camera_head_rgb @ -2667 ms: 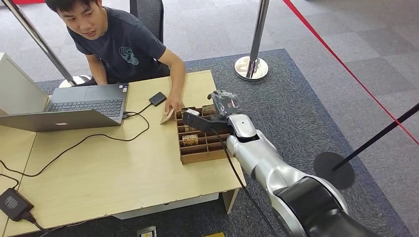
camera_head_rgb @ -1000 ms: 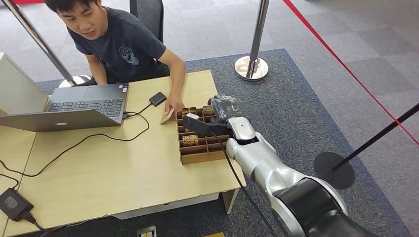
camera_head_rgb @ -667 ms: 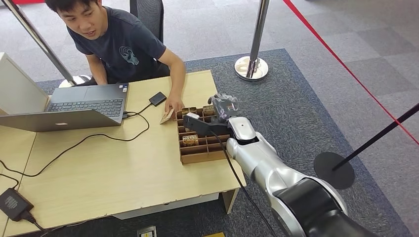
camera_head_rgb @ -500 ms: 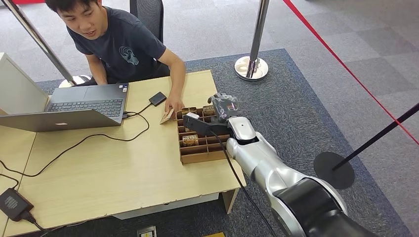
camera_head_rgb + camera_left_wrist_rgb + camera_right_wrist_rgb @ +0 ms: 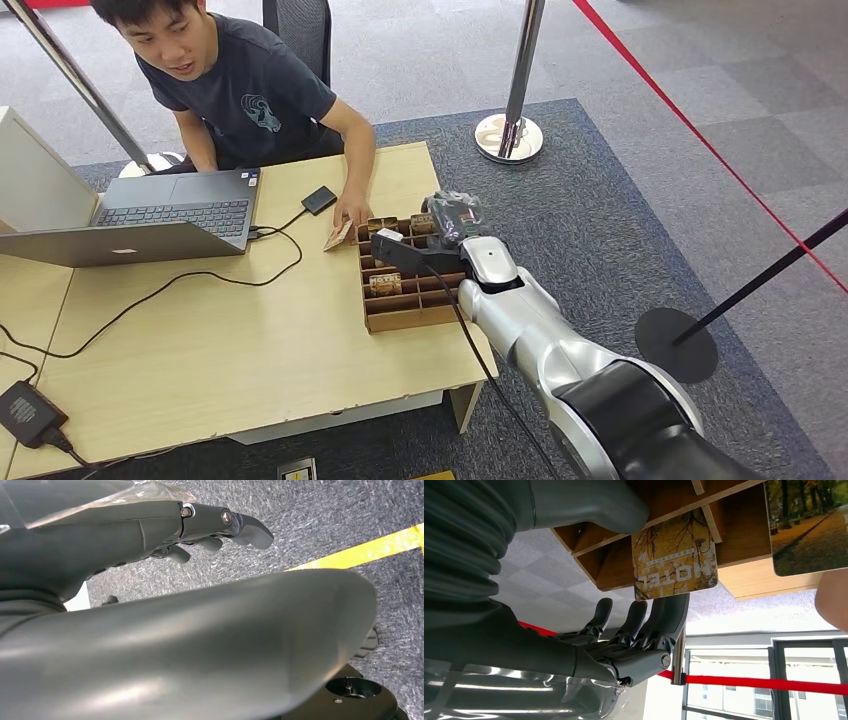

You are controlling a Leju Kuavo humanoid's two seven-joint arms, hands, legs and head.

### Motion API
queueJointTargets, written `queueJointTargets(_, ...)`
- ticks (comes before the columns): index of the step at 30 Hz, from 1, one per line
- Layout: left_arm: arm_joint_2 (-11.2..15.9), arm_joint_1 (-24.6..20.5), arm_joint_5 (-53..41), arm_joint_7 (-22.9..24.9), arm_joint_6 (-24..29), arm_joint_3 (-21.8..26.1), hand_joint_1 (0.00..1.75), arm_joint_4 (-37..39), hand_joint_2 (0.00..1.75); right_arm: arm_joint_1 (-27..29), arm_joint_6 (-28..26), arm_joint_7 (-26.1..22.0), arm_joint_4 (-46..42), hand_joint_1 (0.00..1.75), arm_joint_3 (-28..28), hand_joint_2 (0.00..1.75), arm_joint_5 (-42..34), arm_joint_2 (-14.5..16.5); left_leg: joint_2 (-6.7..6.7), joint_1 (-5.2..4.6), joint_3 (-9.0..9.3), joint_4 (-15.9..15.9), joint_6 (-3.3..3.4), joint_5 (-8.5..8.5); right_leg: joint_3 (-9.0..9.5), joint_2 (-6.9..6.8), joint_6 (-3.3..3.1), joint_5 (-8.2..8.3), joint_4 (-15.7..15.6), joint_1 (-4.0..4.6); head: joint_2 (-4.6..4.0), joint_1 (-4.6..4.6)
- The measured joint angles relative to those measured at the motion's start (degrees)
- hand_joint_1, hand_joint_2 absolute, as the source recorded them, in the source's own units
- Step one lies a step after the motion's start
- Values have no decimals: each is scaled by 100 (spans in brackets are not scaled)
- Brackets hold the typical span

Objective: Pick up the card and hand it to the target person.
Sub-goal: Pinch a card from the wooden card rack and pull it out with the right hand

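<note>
Person's hand rested on the table beside a loose card, likely waiting. Wooden tray held cards upright in slots for easy pinching. Right hand reached over its far end; fingers touched the HOTEL card, thumb opposite; closure uncertain. Left hand hung open, empty.

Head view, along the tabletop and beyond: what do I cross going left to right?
Power adapter → laptop → small black box → person's hand on a card → wooden card tray → right hand → stanchion base → black floor disc.
</note>
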Motion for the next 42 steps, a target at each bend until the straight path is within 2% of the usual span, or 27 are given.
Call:
queueJointTargets(11,-5,0,-9,0,-4,-1,0,0,0,1,-38,-13,0,71,-4,175,17,-11,0,0,0,0,0,0,0,0,0,0,0,0,0,-1)
queueJointTargets(15,-7,-1,-9,0,-4,-1,0,0,0,0,-68,-25,0,73,-11,175,19,-26,0,0,0,0,0,0,-1,0,0,0,0,0,0,1)
queueJointTargets(16,-7,-1,-9,0,-4,-1,0,1,0,0,-75,-28,1,75,-15,175,22,-30,0,0,-1,0,0,0,-1,0,0,0,0,0,0,1)
queueJointTargets(20,-9,-2,-9,0,-4,-4,0,2,0,-1,-126,-40,1,119,-43,175,45,-34,0,0,-1,0,0,0,-1,0,0,0,0,0,0,0)
queueJointTargets(33,-20,-7,-11,0,-4,-5,0,2,0,-17,-249,-111,-27,120,-52,175,102,-39,1,0,0,0,0,0,-1,0,0,0,0,0,0,-1)
queueJointTargets(36,-22,-8,-9,0,-4,-5,0,2,0,-17,-248,-111,-27,132,-52,175,128,-37,1,0,0,0,0,0,0,0,0,0,0,0,0,0)
queueJointTargets(40,-24,-8,-5,0,-12,-5,0,2,0,-15,-244,-111,-26,171,-52,175,145,-27,1,0,1,0,0,0,1,0,0,1,0,0,0,0)
queueJointTargets(42,-24,-8,-4,0,-26,-5,0,2,0,-13,-246,-117,-26,175,-51,175,150,-24,0,0,1,0,0,1,1,0,0,1,1,0,0,0)
